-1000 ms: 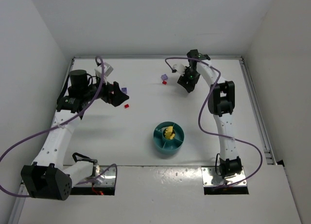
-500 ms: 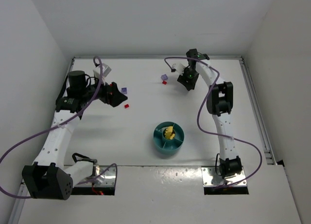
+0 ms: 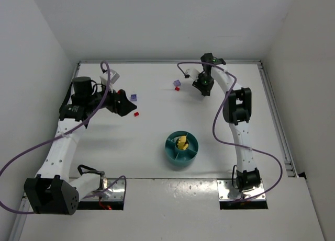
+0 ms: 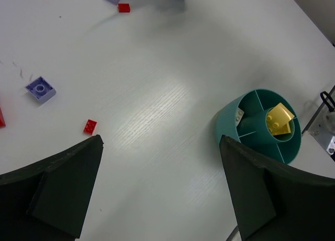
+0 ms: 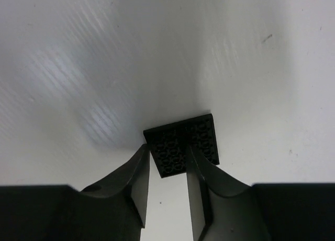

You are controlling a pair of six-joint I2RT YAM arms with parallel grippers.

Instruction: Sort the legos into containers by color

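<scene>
One white tabletop (image 3: 157, 128), walled in white on three sides. One teal dish (image 3: 182, 148) sits near centre, with yellow bricks (image 4: 277, 121) in its middle well. Farther out lie three red bricks (image 3: 136, 114) and two lilac bricks (image 3: 133, 97), three at left, one pair far centre. The left end effector (image 4: 161, 141) gapes wide, empty. At far right, the right end effector (image 5: 167, 156) closes on one black brick (image 5: 183, 141) lying on the tabletop.

Bright, even overhead light; soft shadows; glare on table (image 4: 175, 92).
</scene>
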